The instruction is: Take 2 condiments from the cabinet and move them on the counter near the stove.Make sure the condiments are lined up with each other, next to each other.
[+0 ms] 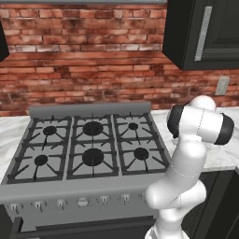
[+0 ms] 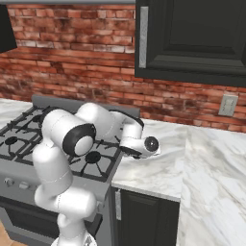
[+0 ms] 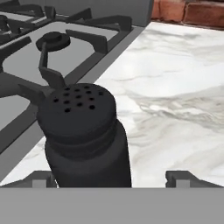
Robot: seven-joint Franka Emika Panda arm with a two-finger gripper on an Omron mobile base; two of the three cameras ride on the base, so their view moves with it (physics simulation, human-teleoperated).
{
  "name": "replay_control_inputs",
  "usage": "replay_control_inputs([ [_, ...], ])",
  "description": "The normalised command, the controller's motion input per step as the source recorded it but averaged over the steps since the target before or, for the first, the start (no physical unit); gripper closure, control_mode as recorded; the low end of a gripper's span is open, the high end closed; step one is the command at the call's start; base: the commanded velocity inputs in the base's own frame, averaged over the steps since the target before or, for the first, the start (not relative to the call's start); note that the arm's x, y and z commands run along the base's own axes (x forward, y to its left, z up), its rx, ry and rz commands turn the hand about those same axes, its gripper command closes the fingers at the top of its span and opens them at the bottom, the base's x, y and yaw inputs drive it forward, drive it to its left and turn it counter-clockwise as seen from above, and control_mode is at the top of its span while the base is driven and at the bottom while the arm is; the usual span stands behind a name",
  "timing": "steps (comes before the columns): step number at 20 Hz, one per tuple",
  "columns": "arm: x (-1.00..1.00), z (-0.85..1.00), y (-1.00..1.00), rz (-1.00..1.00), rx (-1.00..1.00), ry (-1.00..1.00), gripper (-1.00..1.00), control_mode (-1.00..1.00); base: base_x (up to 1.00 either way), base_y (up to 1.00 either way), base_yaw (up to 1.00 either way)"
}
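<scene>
One condiment, a small black shaker with a holed round top, stands upright on the white marble counter right beside the stove. My gripper is open around it. The left fingertip is close to the shaker's side, while the right one is well clear of it. From the right base view, the hand sits low over the counter at the stove's right edge. The near-black cabinet hangs above with its door shut.
A brick wall runs behind the range. A wall outlet sits above the counter at the right. My own arm blocks the counter strip right of the stove in the left base view. The marble stretches on to the right.
</scene>
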Motion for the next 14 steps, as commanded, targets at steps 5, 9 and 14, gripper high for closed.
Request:
replay_control_inputs([
  [5,-0.51,-0.01,0.00,0.00,0.00,0.00,-1.00,-1.00,0.00,0.00,0.00],
  [9,-0.36,0.04,0.00,0.00,0.00,-0.01,-1.00,-1.00,0.00,0.00,0.00],
  [14,-0.31,0.53,0.00,0.00,0.00,-0.02,-1.00,-1.00,0.00,0.00,0.00],
])
